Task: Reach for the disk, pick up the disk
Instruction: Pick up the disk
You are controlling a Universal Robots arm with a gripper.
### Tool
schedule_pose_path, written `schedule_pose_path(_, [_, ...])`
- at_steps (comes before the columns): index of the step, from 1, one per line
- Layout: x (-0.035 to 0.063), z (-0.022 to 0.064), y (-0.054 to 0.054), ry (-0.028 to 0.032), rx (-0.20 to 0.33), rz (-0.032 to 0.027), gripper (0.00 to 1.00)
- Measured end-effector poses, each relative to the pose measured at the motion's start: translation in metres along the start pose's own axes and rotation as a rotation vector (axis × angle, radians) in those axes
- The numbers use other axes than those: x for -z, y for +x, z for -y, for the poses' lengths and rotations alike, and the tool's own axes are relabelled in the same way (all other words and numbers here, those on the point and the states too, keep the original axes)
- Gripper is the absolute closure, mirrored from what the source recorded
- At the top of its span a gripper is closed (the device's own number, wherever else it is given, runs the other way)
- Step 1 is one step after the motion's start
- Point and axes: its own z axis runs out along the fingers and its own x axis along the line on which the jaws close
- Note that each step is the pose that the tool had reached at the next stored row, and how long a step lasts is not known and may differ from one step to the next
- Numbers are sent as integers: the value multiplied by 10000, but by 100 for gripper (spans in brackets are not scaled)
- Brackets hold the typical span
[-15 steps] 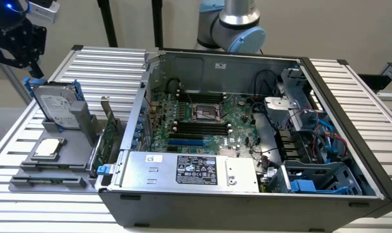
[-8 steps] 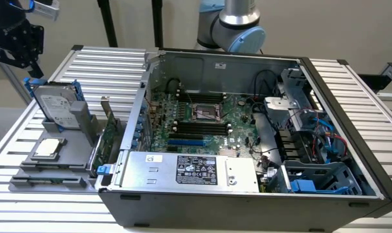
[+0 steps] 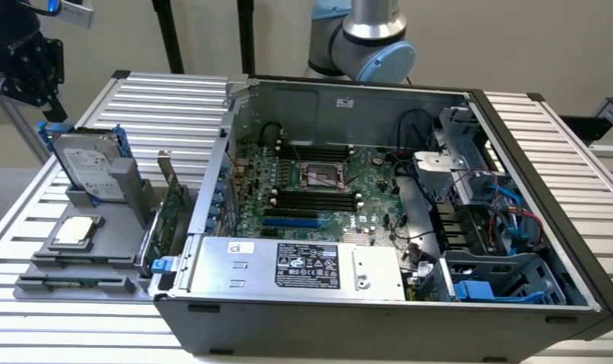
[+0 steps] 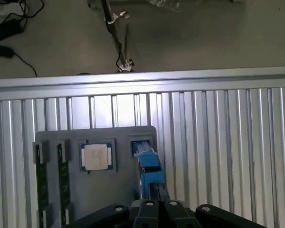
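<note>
Grey metal in blue rails, the disk [image 3: 87, 161] stands upright in its grey holder [image 3: 133, 189] at the left of the exterior frame, not yet lifted. Just above it, the end effector [image 3: 51, 106] has its fingers together. I cannot tell whether they grip the top rail.

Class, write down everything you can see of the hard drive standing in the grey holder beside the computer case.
The hard drive is a flat grey-metal slab with a white printed label, framed by blue carrier rails. It stands on edge, leaning slightly, in a slot of the grey holder on the ribbed metal table, at the exterior view's left of the open computer case. The shut gripper is right above its top edge; contact cannot be judged.
</note>
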Motion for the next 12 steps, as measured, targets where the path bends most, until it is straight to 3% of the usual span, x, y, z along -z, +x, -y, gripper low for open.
schedule_pose_path(2, [1, -1, -3, -6, 249, -56, 89])
schedule_pose_path(7, [-1, -2, -9, -3, 292, -134, 89])
schedule_pose_path(12, [-1, -2, -13, -15, 290, -301, 89])
